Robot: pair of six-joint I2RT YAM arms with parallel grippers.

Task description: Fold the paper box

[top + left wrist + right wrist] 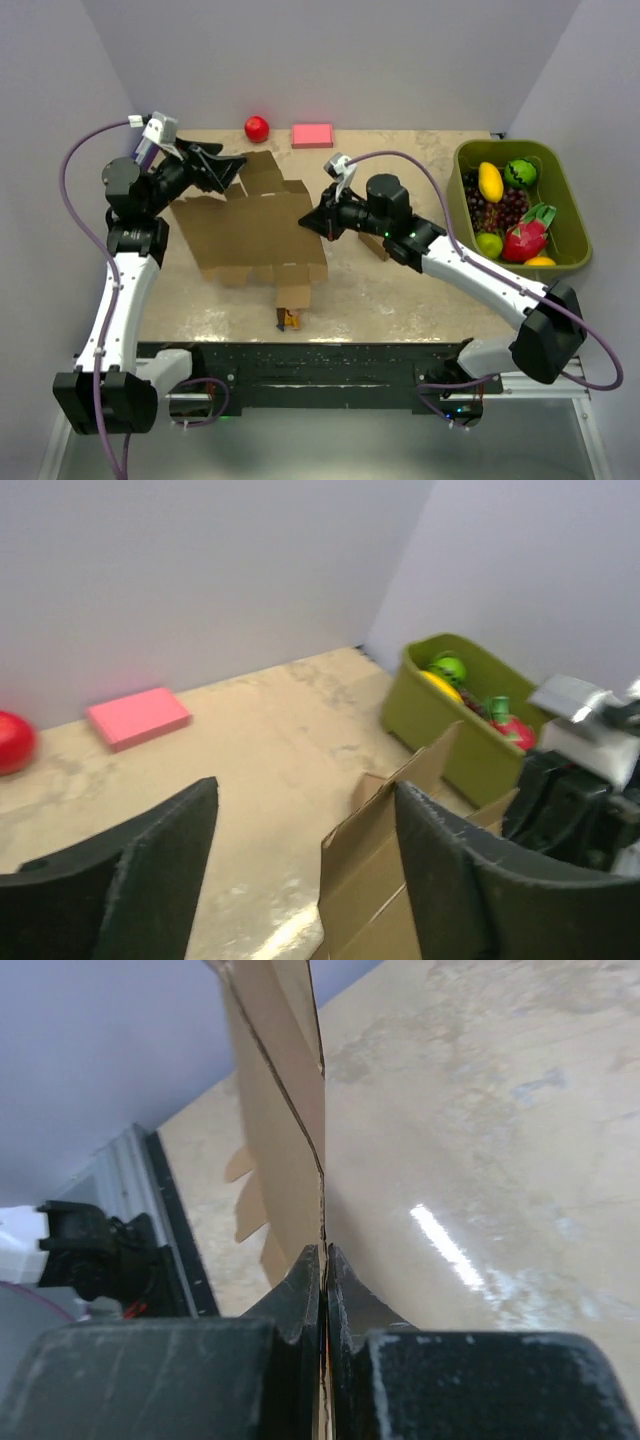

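The paper box [255, 230] is a wide brown cardboard cut-out with flaps, partly raised off the middle of the table. My right gripper [318, 222] is shut on its right edge. In the right wrist view the thin sheet [280, 1140] stands edge-on, pinched between the closed fingertips [323, 1260]. My left gripper [225, 170] hovers at the sheet's far left corner with its jaws apart. In the left wrist view an upright cardboard flap [375, 870] rises between the spread fingers [160, 870], close against the right one; the gripper [305, 825] holds nothing.
A green bin [560, 215] of fruit stands at the right, also seen in the left wrist view [430, 720]. A red ball [257, 128] and a pink block [312, 135] lie by the back wall. A small brown cardboard piece [375, 245] sits under the right arm. A small dark-orange item [288, 318] lies near the front edge.
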